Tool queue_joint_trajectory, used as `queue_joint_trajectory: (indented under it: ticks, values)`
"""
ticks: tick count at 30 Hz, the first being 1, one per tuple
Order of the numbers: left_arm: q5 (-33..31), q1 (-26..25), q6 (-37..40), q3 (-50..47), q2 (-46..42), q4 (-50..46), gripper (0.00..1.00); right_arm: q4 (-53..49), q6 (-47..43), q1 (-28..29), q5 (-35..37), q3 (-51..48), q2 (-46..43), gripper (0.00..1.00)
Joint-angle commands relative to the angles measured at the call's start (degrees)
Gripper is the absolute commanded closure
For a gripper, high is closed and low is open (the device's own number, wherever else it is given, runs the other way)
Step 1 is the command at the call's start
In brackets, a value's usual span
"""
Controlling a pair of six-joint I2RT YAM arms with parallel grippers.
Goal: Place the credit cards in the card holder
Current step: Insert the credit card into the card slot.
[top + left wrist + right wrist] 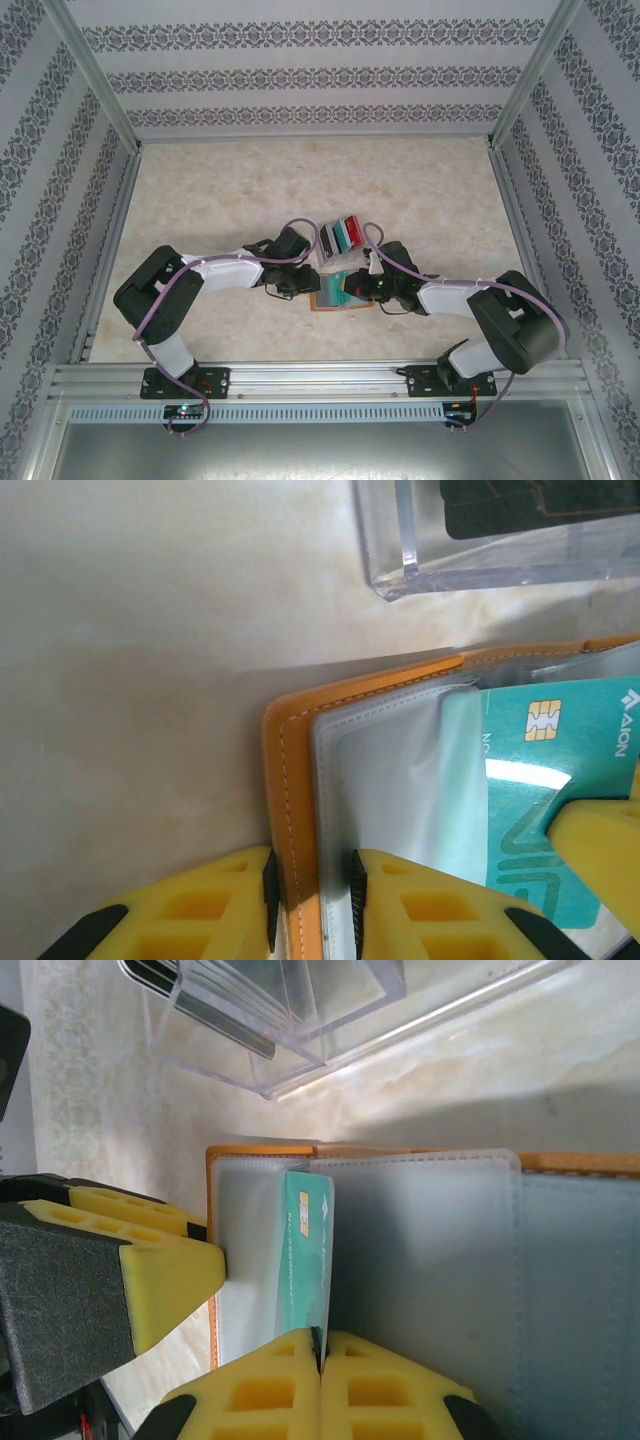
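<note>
The orange-tan card holder (325, 303) lies open on the table between the two arms, grey pockets (430, 1260) facing up. My left gripper (312, 880) is part open around its orange stitched left edge (290, 740), one pad on each side. A teal credit card (305, 1250) stands on edge over the left pocket, and my right gripper (320, 1345) is shut on its near edge. In the left wrist view the teal card (545, 780) lies partly under the pocket film. Other credit cards (340, 235), red, green and black, stand in a clear rack behind the holder.
The clear acrylic rack (480, 550) sits just beyond the holder's far edge, close to both wrists. The left gripper's yellow finger (150, 1260) is beside the card. Metal frame rails (320, 380) and patterned walls bound the marble-look table (250, 180).
</note>
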Motion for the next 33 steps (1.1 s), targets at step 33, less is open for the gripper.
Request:
queue_joint_trajectory:
  ticks: [33]
  values:
    - [-1.0, -0.7, -0.4, 1.0, 0.2, -1.3, 0.72, -16.7, -4.5, 1.1, 4.8, 7.0, 1.2, 0.62]
